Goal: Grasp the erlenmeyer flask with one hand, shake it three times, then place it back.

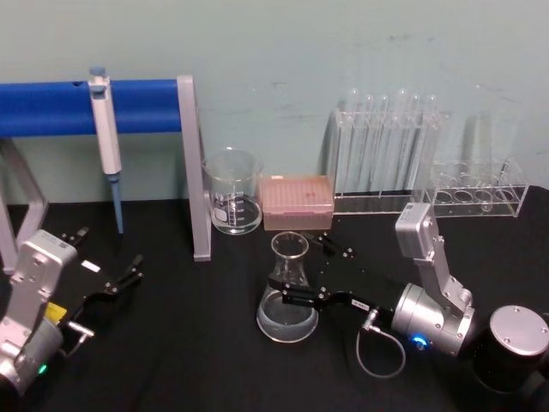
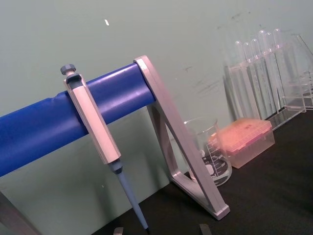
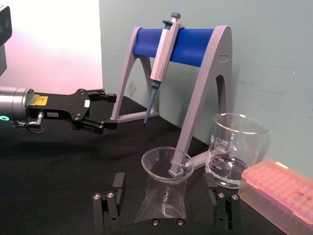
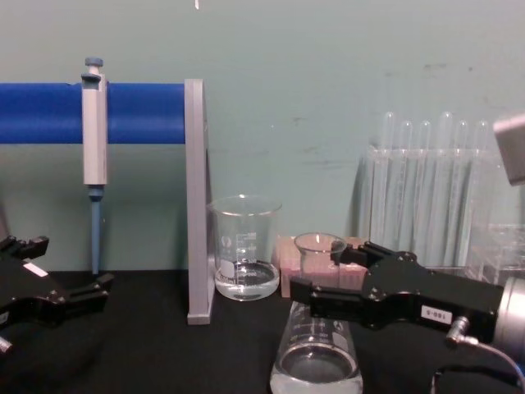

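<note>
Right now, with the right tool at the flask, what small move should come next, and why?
Probably close the right tool on the erlenmeyer flask: its fingers stand open on either side of the glass with gaps showing, and the flask stands on the table. The left tool sits parked at the left.

Black, two-fingered right gripper (image 1: 296, 268), bearing a small white label (image 4: 432, 313) and bright screw heads (image 3: 110, 195) at the finger bases. Joins a silver cylindrical wrist (image 1: 433, 322) with a blue light and a thin grey cable loop (image 1: 359, 354). Black left gripper (image 1: 133, 268), marked with yellow and white stickers (image 3: 39, 100), on a boxy silver arm (image 1: 30, 292) showing a green light.
</note>
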Available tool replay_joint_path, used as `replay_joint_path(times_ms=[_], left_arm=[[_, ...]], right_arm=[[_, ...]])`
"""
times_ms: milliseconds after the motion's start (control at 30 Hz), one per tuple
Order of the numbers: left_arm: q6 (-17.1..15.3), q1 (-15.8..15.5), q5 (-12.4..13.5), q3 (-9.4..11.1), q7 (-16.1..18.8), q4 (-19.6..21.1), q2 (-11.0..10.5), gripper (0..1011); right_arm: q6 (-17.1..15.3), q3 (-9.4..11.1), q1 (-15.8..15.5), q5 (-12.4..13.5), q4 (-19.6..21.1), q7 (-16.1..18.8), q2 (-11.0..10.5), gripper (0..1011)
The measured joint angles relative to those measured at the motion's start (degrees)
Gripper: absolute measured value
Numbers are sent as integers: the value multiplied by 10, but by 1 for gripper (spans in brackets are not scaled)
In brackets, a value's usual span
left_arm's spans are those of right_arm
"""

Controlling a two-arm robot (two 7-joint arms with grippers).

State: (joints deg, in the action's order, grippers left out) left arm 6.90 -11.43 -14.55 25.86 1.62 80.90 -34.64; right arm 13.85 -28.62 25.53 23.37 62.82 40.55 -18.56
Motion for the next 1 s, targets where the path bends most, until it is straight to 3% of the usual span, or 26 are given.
replay_joint_path(times_ms=[1000], left_arm=[[0, 0, 0, 0, 0, 0, 0, 1001]], right_arm=[[0, -5, 13, -2, -20, 1, 10, 1000]])
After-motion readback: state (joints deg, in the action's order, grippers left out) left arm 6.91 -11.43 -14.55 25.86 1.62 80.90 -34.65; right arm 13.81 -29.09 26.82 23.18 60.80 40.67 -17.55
